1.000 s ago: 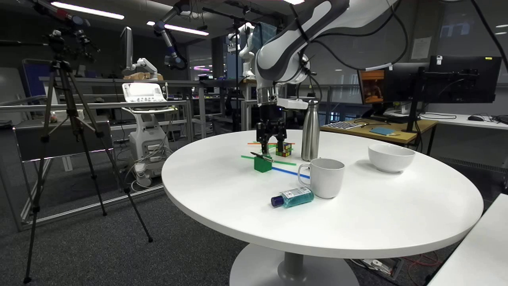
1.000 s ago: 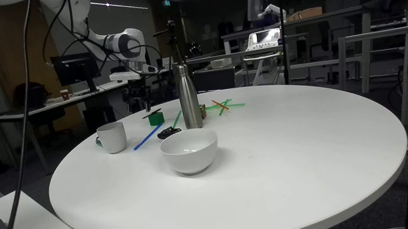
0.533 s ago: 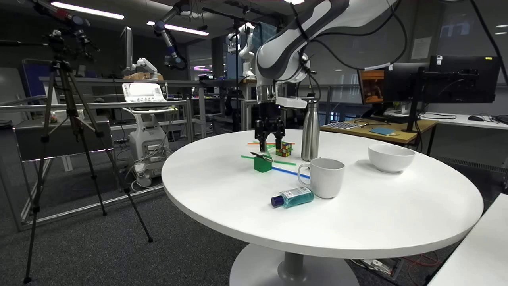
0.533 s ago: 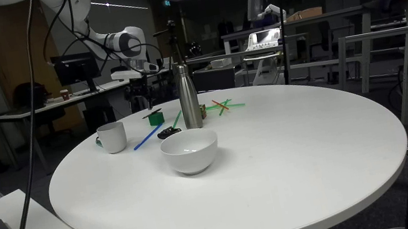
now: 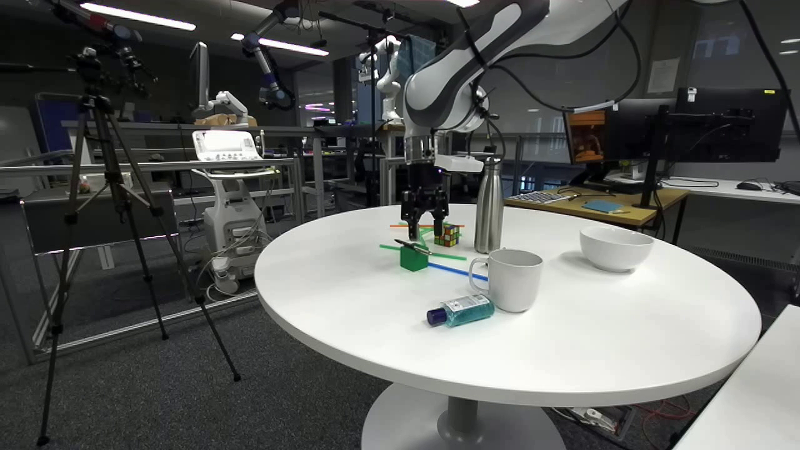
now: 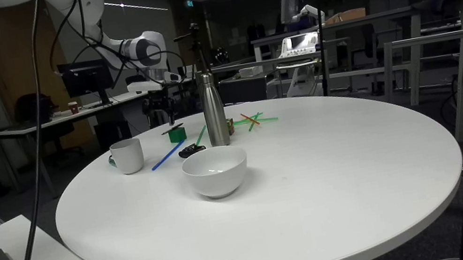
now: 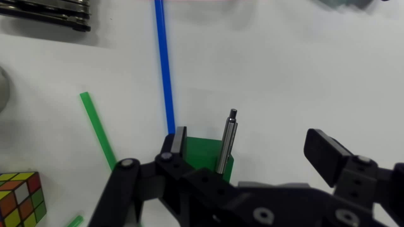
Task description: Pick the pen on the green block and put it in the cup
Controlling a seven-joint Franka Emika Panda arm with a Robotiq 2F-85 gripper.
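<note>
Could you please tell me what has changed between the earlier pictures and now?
The open gripper shifted very slightly leftward in an exterior view, and a hanging black cable swung a little rightward in an exterior view. Nothing was taken hold of or let go. The pen stays on the green block, and the cup stays in its place.

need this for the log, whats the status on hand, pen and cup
Hand open, above the green block. Pen lying on it, not in the white cup. Steel bottle and puzzle cube nearby, possibly worth watching.
</note>
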